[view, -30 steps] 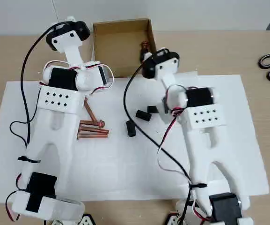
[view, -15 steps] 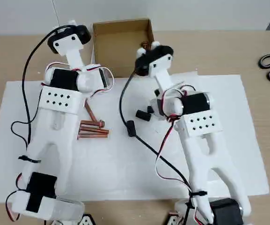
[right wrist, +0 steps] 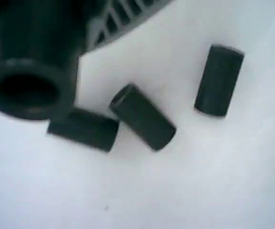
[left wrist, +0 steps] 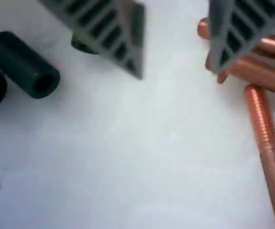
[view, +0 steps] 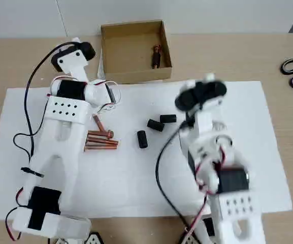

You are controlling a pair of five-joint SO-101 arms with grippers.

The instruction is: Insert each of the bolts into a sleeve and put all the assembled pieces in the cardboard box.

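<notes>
**One piece boxed, left jaws spread over the bolts**

My left jaws hung wide open with nothing between them, low over the white sheet (view: 136, 178) on the left half of the desk (view: 227, 56). The copper bolts (left wrist: 266, 138) lay just beside one jaw, which I judged a fair place to start on the next bolt. They lay in a small bundle with one askew beside it, so a single bolt would need picking off the side.

Three black sleeves (view: 155, 125) lay on their sides near the middle of the sheet, close together and between my two arms, where either could get at them. My right arm sat toward the desk's near edge, its camera looking down on those sleeves. Whether my right jaws were open or closed I could not tell. A dark tube (right wrist: 32, 62) loomed close to that camera, and I could not say what it was.

The cardboard box (view: 128, 51) stood by the far edge. One assembled piece (view: 156, 56) lay inside it, near the wall facing the desk's right edge. I judged the task early: one done, the rest loose.
</notes>
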